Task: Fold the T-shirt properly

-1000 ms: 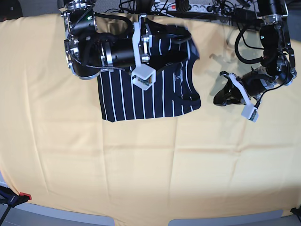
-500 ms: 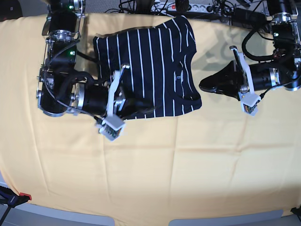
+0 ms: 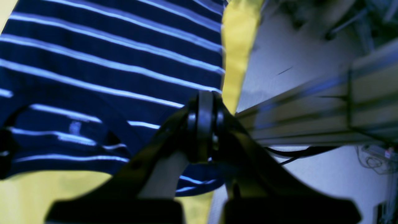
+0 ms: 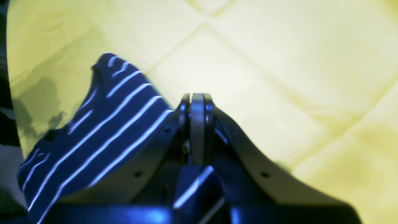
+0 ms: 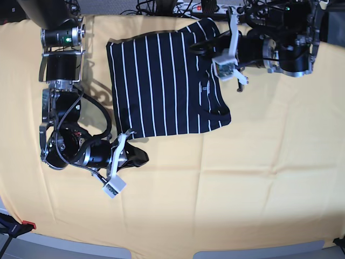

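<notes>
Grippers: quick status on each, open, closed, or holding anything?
Left gripper: closed, over the T-shirt's far edge; whether it pinches cloth cannot be told.
Right gripper: closed and empty, just off the T-shirt's near corner.

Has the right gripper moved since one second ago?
Yes. In the base view the right gripper went from over the T-shirt down to just off its near left corner, shut and empty.

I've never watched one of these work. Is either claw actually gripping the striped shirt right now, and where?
The right claw is shut but empty, just off the T-shirt's near-left bottom corner. The left claw is shut near the far sleeve edge; a hold there cannot be told.
</notes>
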